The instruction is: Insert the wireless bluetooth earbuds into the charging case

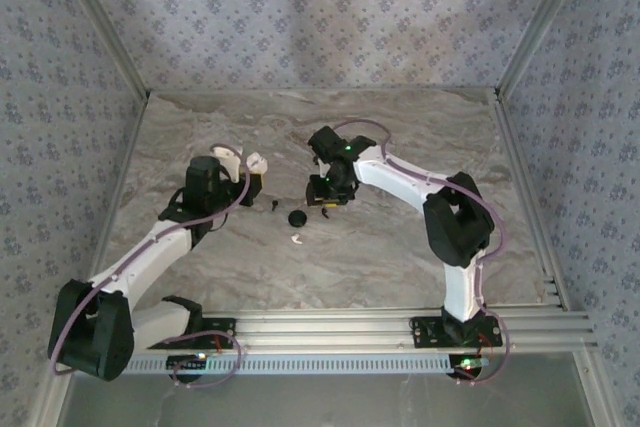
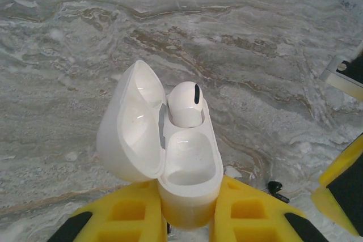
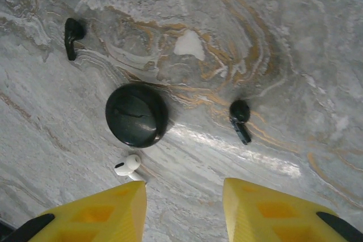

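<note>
The table is marbled grey, veined with tan and rust. The walls wear pale blue-grey paper with a repeating floral motif. Both arms, left and right, are white with black joints, trailing lilac cables. The left gripper's fingers are yellow with black patches, as are the right gripper's fingers. The charging case is glossy white; the earbud in it is white with a black oval slit. A round case is glossy black, with black earbuds at its 11 o'clock and 3 o'clock, and a white earbud at 6 o'clock.
</note>
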Action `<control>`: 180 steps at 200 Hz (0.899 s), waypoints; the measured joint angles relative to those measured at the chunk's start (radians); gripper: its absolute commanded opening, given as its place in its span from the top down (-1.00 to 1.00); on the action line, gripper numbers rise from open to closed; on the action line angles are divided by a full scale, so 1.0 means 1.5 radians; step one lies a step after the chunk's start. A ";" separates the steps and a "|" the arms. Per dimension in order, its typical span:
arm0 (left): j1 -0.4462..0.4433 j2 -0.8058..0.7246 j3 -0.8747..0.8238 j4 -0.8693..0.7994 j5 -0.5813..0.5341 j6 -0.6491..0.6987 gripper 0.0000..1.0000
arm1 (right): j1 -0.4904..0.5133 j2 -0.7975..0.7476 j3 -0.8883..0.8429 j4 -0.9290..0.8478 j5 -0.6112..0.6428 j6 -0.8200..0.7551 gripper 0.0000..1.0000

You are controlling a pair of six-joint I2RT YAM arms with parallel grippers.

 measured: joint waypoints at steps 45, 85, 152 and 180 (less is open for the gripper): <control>0.037 -0.016 -0.011 -0.002 -0.001 -0.017 0.88 | 0.054 0.001 0.010 -0.015 -0.010 -0.058 0.17; 0.078 -0.039 -0.036 -0.009 -0.001 -0.035 0.88 | 0.094 0.030 0.045 -0.043 -0.018 -0.096 0.17; 0.106 -0.068 -0.049 -0.021 -0.001 -0.047 0.87 | 0.119 0.136 0.125 -0.096 -0.020 -0.114 0.17; 0.106 -0.068 -0.049 -0.021 -0.001 -0.047 0.87 | 0.123 0.161 0.155 -0.113 -0.018 -0.114 0.17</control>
